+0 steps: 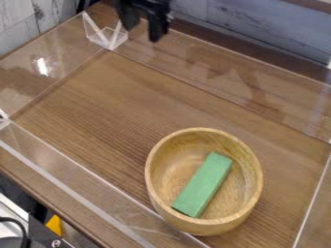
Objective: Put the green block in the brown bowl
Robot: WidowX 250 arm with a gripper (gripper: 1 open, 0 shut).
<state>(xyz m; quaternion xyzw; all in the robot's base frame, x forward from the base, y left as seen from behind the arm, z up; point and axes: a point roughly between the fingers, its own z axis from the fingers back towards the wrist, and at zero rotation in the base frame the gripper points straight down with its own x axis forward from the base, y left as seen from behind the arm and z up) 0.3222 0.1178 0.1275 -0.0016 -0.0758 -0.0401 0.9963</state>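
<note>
The green block lies flat inside the brown bowl, slanted from lower left to upper right. The wooden bowl rests at the front right of the table. My gripper hangs far off at the top of the view, above the table's back left part. Its dark fingers point down, stand open and have nothing between them. Most of the arm above it is cut off by the frame's top edge.
A clear acrylic wall rings the wooden table. A small clear angled stand sits at the back left, just left of the gripper. Grey planks form the back wall.
</note>
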